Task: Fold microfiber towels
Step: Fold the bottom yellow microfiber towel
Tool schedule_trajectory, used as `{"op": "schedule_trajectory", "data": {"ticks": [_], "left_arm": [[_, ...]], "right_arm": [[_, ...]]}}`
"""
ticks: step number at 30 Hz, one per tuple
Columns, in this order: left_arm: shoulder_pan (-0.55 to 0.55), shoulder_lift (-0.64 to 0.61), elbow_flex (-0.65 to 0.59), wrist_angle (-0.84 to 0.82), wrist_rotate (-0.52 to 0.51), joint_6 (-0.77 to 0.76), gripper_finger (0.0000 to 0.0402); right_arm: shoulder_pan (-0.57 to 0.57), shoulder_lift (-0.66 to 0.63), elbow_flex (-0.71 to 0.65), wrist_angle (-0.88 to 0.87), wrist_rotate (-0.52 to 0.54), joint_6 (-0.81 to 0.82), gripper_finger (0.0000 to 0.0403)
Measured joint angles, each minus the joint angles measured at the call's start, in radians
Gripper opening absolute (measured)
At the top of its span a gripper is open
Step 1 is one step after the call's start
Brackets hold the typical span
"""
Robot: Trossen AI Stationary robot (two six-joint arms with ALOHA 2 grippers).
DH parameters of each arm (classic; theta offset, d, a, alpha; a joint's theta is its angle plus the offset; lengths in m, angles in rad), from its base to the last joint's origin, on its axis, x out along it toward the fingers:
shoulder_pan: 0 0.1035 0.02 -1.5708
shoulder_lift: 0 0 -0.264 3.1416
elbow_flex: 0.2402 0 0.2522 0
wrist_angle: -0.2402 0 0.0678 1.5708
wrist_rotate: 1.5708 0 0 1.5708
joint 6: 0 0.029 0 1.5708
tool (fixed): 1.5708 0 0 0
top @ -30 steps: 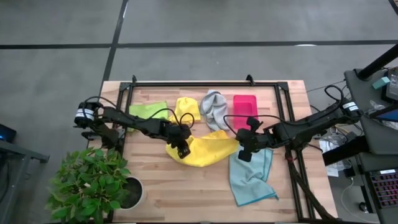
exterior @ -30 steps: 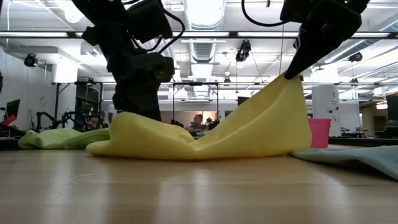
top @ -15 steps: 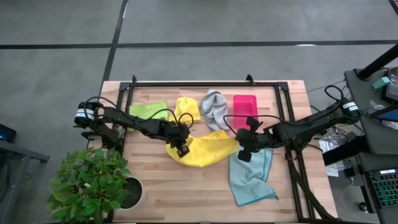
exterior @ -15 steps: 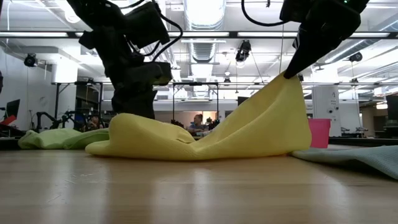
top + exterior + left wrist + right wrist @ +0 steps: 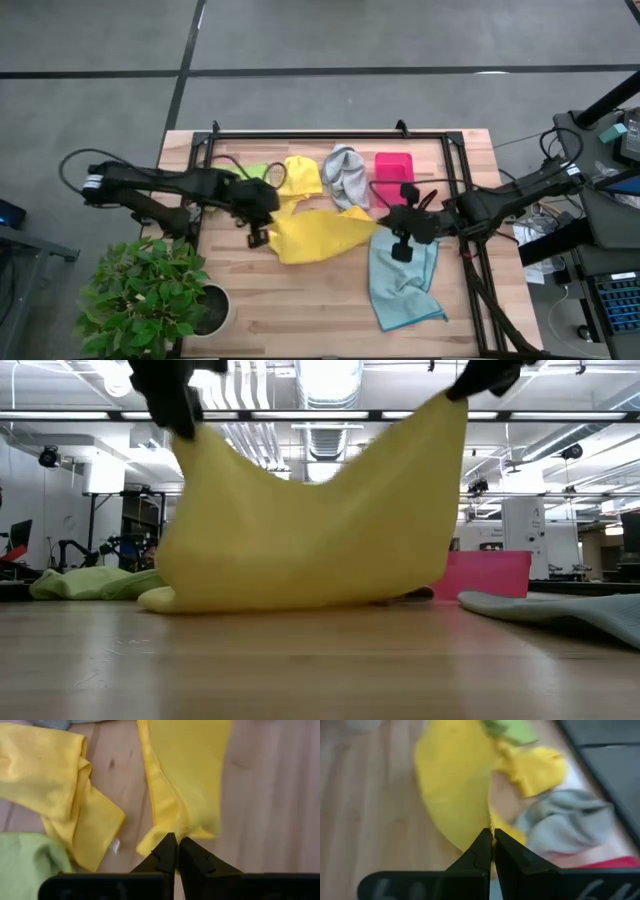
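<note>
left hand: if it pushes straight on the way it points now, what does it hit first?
Probably the large yellow towel that the left hand is already shut on; it hangs directly ahead of the fingertips, with the wooden table beyond. Depth is unclear.

A towel hangs between left gripper and right gripper.

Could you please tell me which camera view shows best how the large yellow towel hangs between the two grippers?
The low view: the large yellow towel hangs as a sagging sheet, its bottom edge on the table. The high view shows it only as a band between both arms; each wrist view shows one pinched corner.
</note>
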Motion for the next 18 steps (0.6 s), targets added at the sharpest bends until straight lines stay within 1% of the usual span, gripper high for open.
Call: {"op": "schedule_trajectory", "data": {"ticks": [2, 5, 7, 10, 12, 14, 16, 18], "left_arm": [[-0.011, -0.042, 0.026, -0.048, 0.008, 0.001, 0.0], [-0.017, -0.083, 0.061, -0.087, 0.013, 0.003, 0.0], [-0.018, -0.095, 0.084, -0.109, 0.009, 0.016, 0.0], [-0.017, -0.102, 0.125, -0.108, -0.065, 0.043, 0.0], [-0.014, -0.097, 0.163, -0.113, -0.119, 0.058, 0.0], [-0.014, -0.094, 0.2, -0.136, -0.154, 0.07, 0.0], [-0.013, -0.083, 0.229, -0.143, -0.165, 0.082, 0.0], [-0.013, -0.079, 0.255, -0.16, -0.209, 0.08, 0.0]], "right_arm": [[-0.001, -0.004, 0.028, -0.033, 0.047, -0.003, 0.0008], [-0.002, -0.003, 0.075, -0.056, 0.044, -0.049, 0.0008], [0.0, -0.003, 0.11, -0.052, 0.072, -0.07, 0.0008], [-0.001, -0.003, 0.166, -0.052, 0.209, -0.119, 0.0008], [-0.006, -0.003, 0.204, -0.054, 0.258, -0.17, 0.0008], [-0.013, -0.003, 0.24, -0.052, 0.283, -0.204, 0.0008], [-0.022, -0.004, 0.27, -0.052, 0.286, -0.233, 0.0008], [-0.031, -0.004, 0.294, -0.053, 0.288, -0.257, 0.0008]]}}
